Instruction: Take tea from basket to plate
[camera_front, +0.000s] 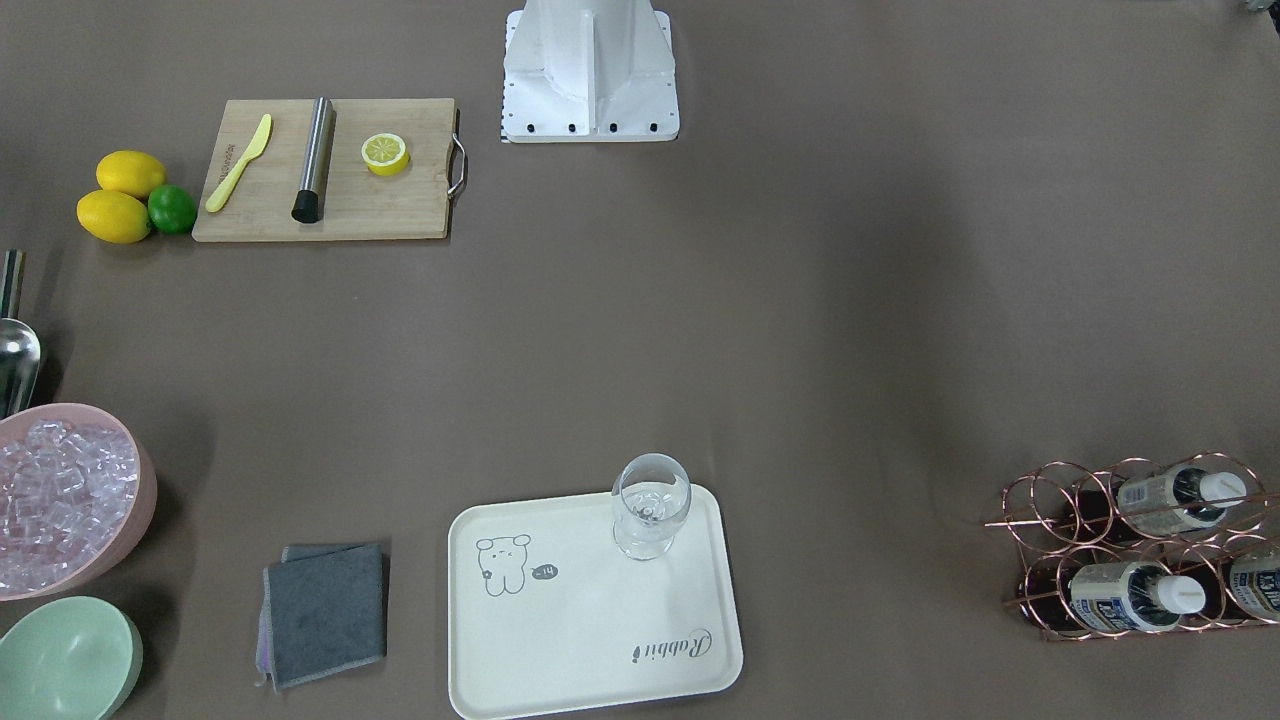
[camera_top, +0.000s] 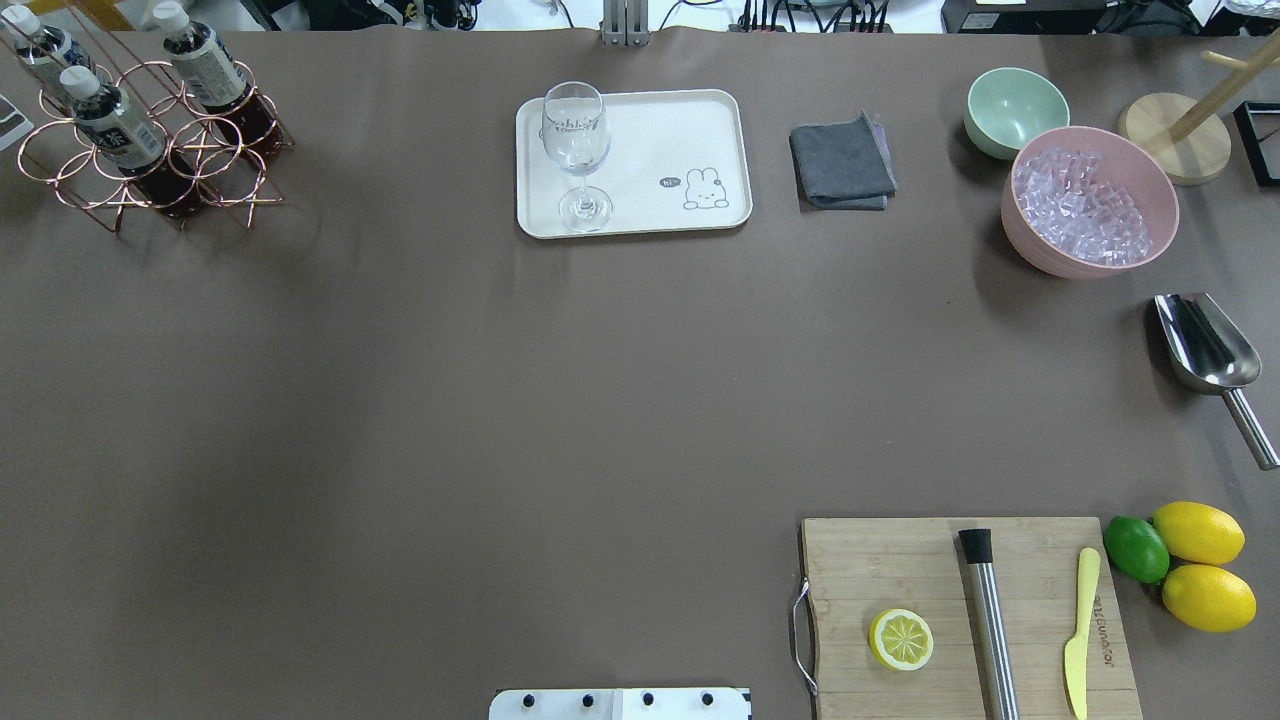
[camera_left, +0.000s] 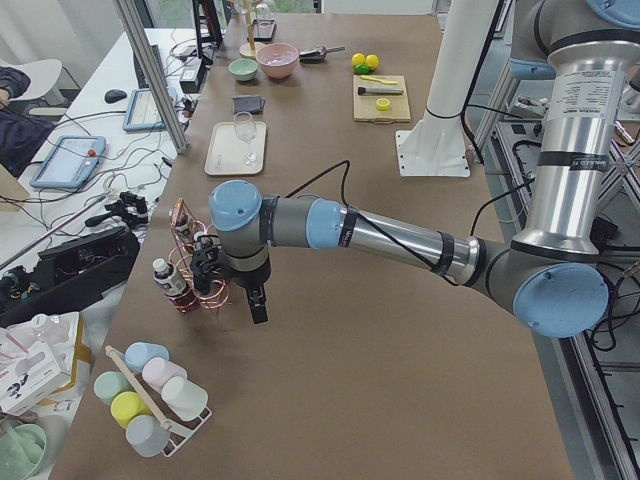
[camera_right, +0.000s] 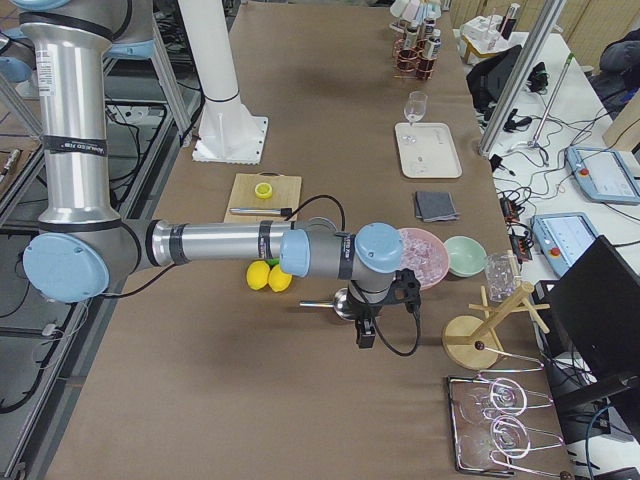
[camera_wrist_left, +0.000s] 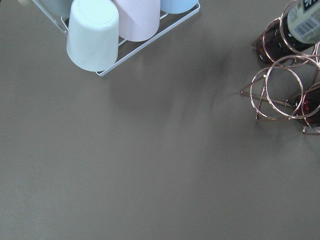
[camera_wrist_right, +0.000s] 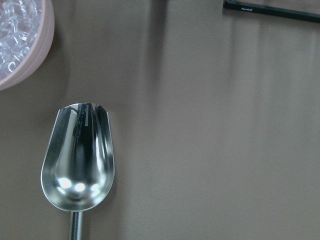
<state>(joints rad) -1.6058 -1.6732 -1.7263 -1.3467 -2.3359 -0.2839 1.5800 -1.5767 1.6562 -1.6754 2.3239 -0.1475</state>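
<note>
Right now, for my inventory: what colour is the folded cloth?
Dark grey cloth; overhead view shows it best.

Bare desk (camera_top: 480, 400) is stretching unobstructed between the wire basket (camera_top: 228, 200) and the plate (camera_top: 660, 130); a stemmed glass (camera_top: 577, 150) is standing on the plate's basket-side end, leaving the rest open.

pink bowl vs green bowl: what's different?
Size: the pink bowl is clearly larger than the green bowl.
Contents: the pink bowl is filled with ice cubes, while the green bowl is empty.
Colour: the pink bowl is dusty pink and the green bowl is pale green.
Both are round, stand upright and sit side by side.
</note>
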